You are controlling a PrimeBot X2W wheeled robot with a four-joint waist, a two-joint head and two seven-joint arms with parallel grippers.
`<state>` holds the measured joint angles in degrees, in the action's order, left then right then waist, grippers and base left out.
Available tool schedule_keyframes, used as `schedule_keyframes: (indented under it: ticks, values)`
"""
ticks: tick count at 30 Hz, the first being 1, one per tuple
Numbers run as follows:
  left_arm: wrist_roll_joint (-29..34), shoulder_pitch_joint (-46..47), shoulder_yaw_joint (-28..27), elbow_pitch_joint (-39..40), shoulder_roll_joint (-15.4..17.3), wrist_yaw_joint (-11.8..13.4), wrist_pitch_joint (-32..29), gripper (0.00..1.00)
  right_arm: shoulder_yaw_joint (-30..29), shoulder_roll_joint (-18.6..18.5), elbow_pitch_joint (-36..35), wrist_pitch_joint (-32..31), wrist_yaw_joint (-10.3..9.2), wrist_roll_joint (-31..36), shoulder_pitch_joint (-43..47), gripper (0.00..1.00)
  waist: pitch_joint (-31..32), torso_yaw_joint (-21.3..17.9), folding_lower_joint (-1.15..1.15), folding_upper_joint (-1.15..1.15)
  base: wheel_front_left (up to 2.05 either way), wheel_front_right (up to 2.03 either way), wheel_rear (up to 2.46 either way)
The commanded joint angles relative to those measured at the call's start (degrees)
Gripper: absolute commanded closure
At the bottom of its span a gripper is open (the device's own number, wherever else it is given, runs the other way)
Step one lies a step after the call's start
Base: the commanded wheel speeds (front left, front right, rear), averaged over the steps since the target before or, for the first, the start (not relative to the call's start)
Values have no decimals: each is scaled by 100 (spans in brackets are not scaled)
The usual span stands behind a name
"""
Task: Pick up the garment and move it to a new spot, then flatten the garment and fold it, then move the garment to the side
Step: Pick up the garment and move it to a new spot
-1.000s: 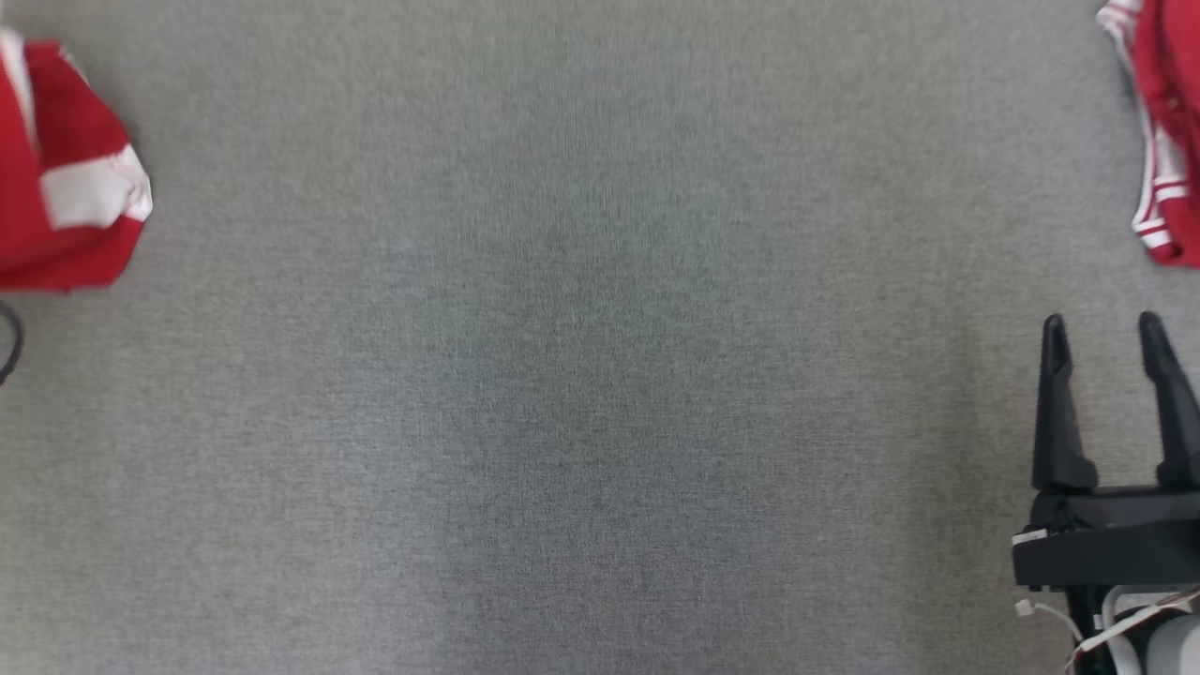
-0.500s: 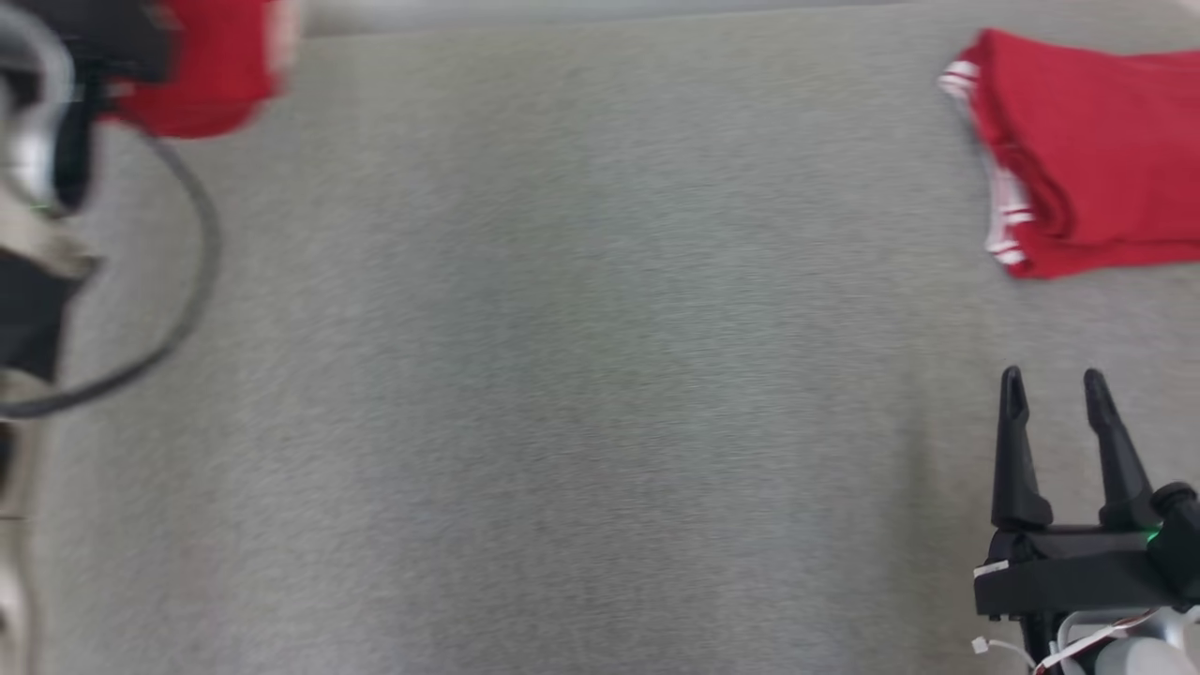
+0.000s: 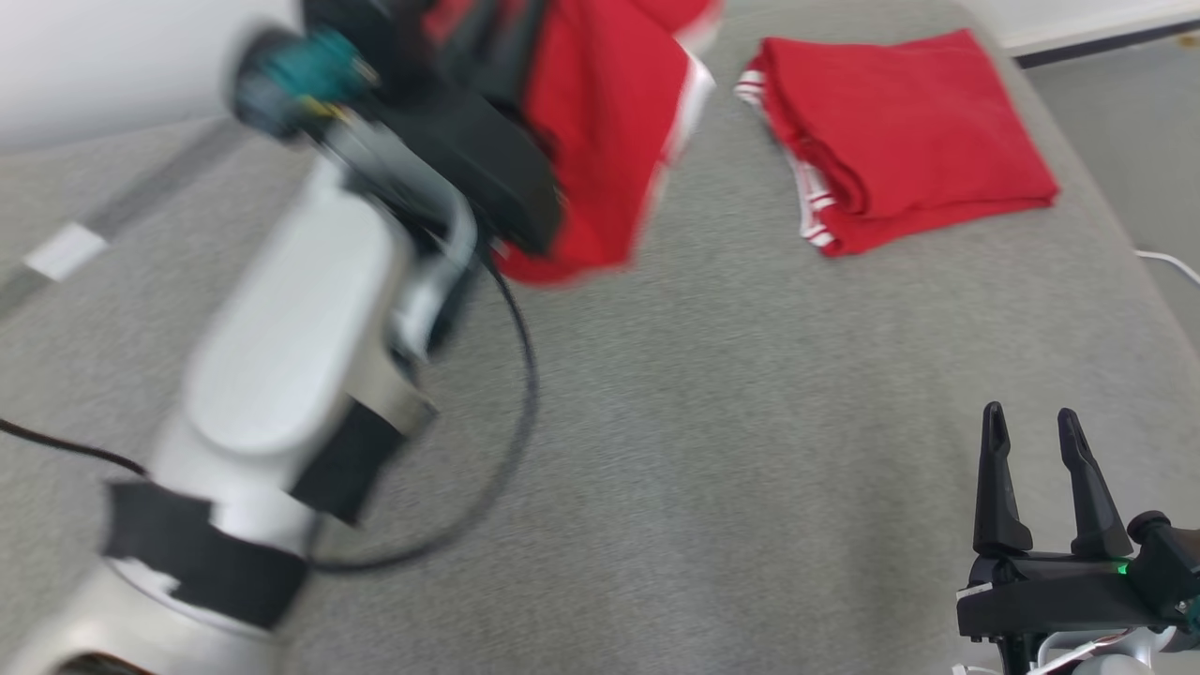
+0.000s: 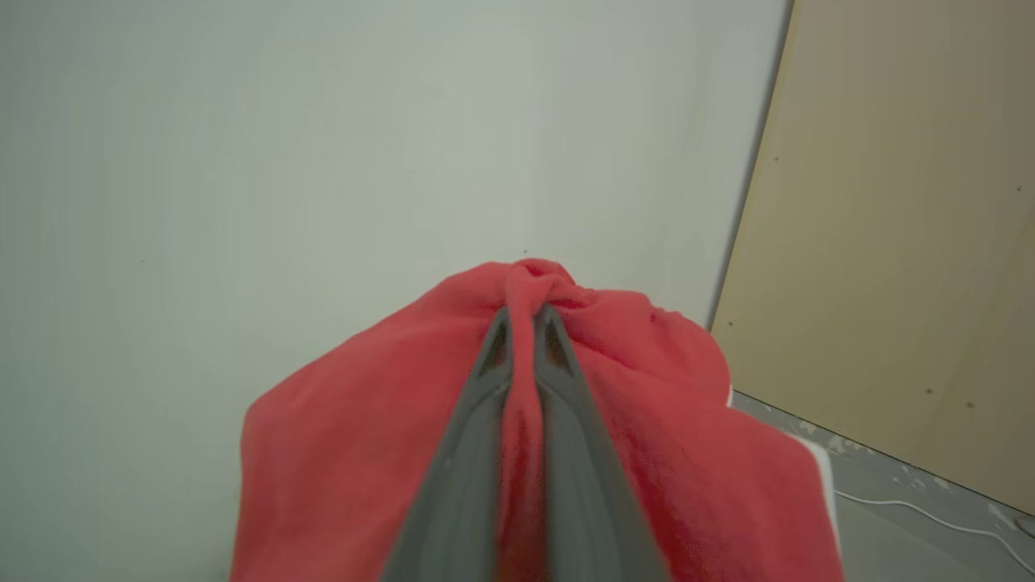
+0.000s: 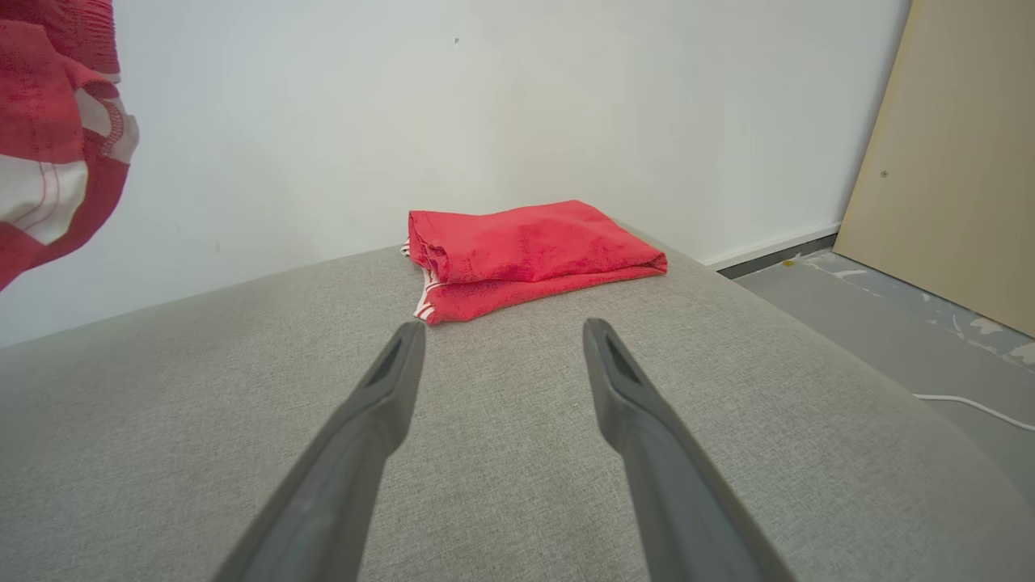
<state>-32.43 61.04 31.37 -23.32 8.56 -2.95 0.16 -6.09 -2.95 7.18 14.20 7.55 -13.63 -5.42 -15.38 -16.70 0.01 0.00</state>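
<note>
As it dangles bunched left of the folded red garment (image 3: 900,131), the white-striped red garment (image 3: 609,141) sits pinched in the left gripper (image 4: 524,311); the right gripper (image 5: 503,326) gapes empty.

The left arm (image 3: 281,375) is a smear in the head view, its joints and cable soft-edged. The garment (image 3: 600,141) hanging from it is blurred too, its top cut by the frame edge. In the left wrist view, red cloth bunches over the tips of the left end effector (image 4: 527,315) and runs off the bottom. The right wrist view's left edge cuts the garment to a striped corner. The right end effector (image 3: 1029,412) loses its base to the head view's lower corner.
</note>
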Motion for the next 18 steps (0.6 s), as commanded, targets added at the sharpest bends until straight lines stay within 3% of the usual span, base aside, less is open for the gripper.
schedule_keyframes:
  ticks: [1, 7, 18]
  values:
    - [-49, -112, 37, 49, -35, 25, -3, 100, -2, 10, 8, 35, -15, -37, 16, 0, 76, -194, -1, 0, 0, 0, 0]
    - [-118, -789, 224, 104, -237, 194, 147, 100, -6, 11, 66, 73, -15, -39, -18, 0, 61, -232, -1, 0, 0, 0, 0]
    - [-289, -2212, 283, -372, -59, 357, 658, 100, 10, 8, 125, 90, -15, 74, -80, 0, 25, 50, -1, 0, 0, 0, 0]
